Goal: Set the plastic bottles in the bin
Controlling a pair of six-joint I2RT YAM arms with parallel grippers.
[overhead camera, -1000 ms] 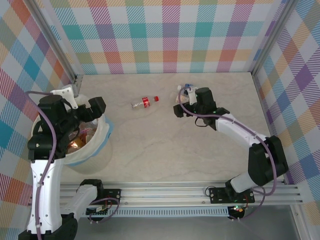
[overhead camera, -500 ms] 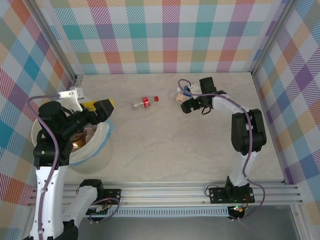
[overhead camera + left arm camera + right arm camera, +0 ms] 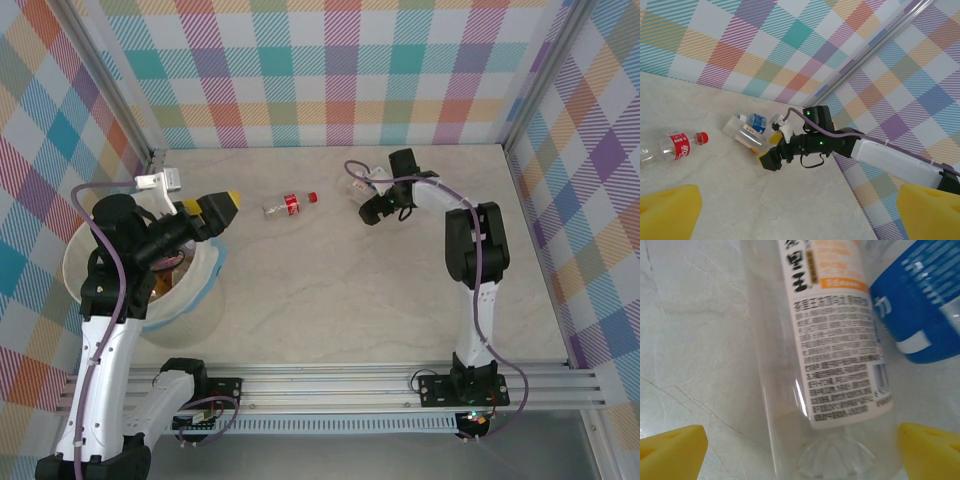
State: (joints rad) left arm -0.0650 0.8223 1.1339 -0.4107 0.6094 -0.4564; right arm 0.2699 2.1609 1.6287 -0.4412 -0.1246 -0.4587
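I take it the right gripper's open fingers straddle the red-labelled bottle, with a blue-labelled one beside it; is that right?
Not quite: the right wrist view shows the open right gripper straddling a white-and-orange-labelled bottle, not a red-labelled one. The blue-labelled bottle is indeed beside it.
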